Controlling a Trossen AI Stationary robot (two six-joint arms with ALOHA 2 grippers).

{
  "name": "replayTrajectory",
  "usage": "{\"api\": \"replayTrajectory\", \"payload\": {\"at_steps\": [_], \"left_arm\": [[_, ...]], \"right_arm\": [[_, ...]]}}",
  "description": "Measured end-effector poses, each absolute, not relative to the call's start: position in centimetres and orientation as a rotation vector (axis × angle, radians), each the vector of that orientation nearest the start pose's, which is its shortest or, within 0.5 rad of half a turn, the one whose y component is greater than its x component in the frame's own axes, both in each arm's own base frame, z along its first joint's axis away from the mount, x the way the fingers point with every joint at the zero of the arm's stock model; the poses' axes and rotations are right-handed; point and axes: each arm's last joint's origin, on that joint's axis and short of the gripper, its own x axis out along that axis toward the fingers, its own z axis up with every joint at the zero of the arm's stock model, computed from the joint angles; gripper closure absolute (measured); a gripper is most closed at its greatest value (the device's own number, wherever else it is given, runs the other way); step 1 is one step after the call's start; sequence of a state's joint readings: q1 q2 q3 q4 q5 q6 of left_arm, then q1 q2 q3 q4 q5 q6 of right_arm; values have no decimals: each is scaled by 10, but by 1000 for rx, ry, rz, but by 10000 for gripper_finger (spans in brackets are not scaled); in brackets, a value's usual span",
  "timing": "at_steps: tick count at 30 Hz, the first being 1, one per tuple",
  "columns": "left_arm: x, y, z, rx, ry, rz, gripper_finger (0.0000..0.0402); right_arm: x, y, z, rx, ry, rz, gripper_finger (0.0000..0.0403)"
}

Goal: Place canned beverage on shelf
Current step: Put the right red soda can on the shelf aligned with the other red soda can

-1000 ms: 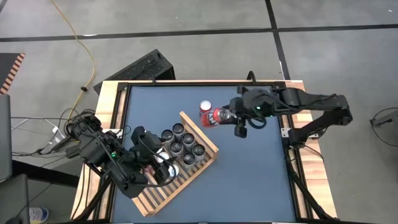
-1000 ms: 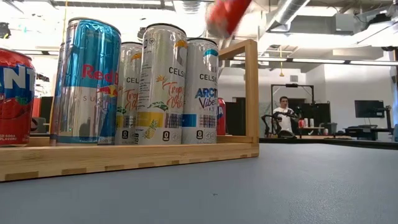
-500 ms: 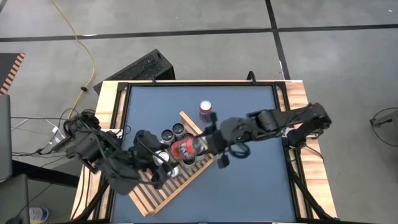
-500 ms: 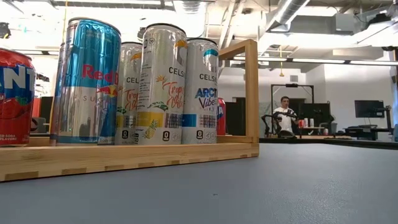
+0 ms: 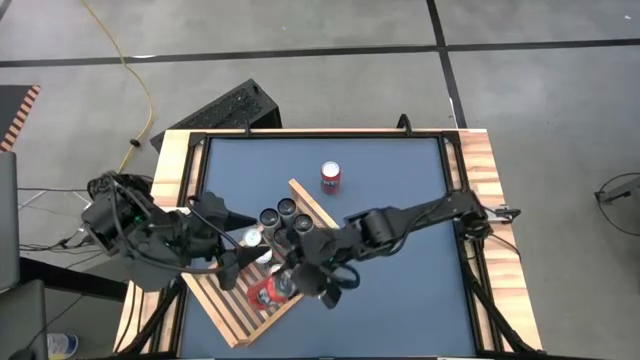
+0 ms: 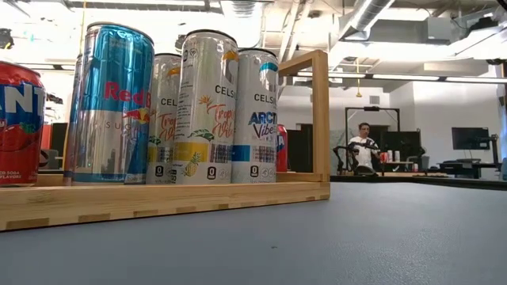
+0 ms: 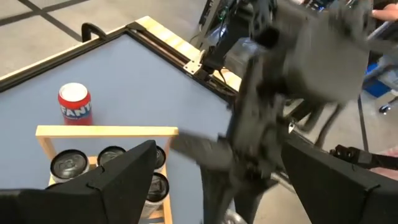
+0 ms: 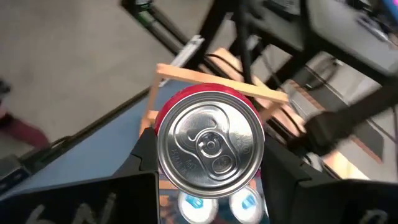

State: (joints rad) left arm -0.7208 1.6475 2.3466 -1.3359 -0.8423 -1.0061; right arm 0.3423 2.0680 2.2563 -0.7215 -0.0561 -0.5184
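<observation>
The shelf is a light wooden slatted rack lying aslant on the blue table. Several cans stand on its far part, and they also show in the low view. My right gripper reaches over the rack's near part, shut on a red can whose silver top fills the right wrist view. My left gripper is open and empty over the rack's left side. A second red can stands on the table beyond the rack. My right gripper pinches the red can's side walls near its top end between its two fingers. The fingers lie along the can, and its top faces back toward the wrist. The can is tilted over the rack's near part. I cannot tell whether it touches the slats.
A red can stands at the rack's end in the low view. The rack's raised frame stands beside the tall cans. Bare blue table lies to the right of the rack. A person sits far behind the table.
My right gripper has carried the red can from the table's far middle toward the near left, past the standing cans, to above the rack's near part. My left arm has risen a little.
</observation>
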Motion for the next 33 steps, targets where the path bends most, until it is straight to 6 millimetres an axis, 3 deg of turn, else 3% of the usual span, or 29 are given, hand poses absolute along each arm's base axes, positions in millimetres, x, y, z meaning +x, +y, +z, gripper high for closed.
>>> {"api": "replayTrajectory", "payload": {"at_steps": [13,21,28,33], "left_arm": [[204,-150,515,-503,362,366,68],[201,-148,511,-456,410,375,68],[200,-146,508,-428,433,388,68],[200,-146,508,-427,435,388,68]], "right_arm": [[466,193,318,-828,446,658,254],[483,179,318,-867,336,651,254],[496,177,272,-940,469,697,254],[498,184,257,-981,502,707,254]]}}
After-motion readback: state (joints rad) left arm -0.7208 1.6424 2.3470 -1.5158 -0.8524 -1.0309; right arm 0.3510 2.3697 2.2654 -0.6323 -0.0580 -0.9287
